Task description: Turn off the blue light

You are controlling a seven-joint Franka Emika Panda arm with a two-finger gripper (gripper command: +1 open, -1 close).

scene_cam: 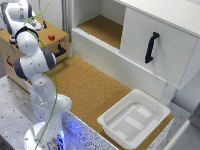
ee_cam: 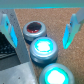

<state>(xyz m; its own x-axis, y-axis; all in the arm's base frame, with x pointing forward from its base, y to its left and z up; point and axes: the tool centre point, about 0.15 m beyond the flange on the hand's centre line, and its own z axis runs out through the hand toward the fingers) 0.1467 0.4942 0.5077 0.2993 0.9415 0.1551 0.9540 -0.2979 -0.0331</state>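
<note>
In the wrist view the blue light [ee_cam: 43, 47] is a round, glowing blue cap in a pale rim, set between a dark red round cap [ee_cam: 33, 29] and a brighter cyan-green glowing cap [ee_cam: 57, 75]. My gripper [ee_cam: 40, 30] hangs above this row of caps and is open. Its fingers [ee_cam: 72, 30] stand wide apart on either side of the row with nothing between them. In the exterior view the arm reaches over the wooden box [scene_cam: 12, 55] at the exterior view's left, and the hand [scene_cam: 34, 22] hides the caps.
A small red cube button [scene_cam: 51, 36] sits on the wooden box, which has a black handle [scene_cam: 61, 50] on its side. A white bin [scene_cam: 135, 117] stands on the cork surface [scene_cam: 90, 85]. A white cabinet with a black handle [scene_cam: 151, 47] is at the back.
</note>
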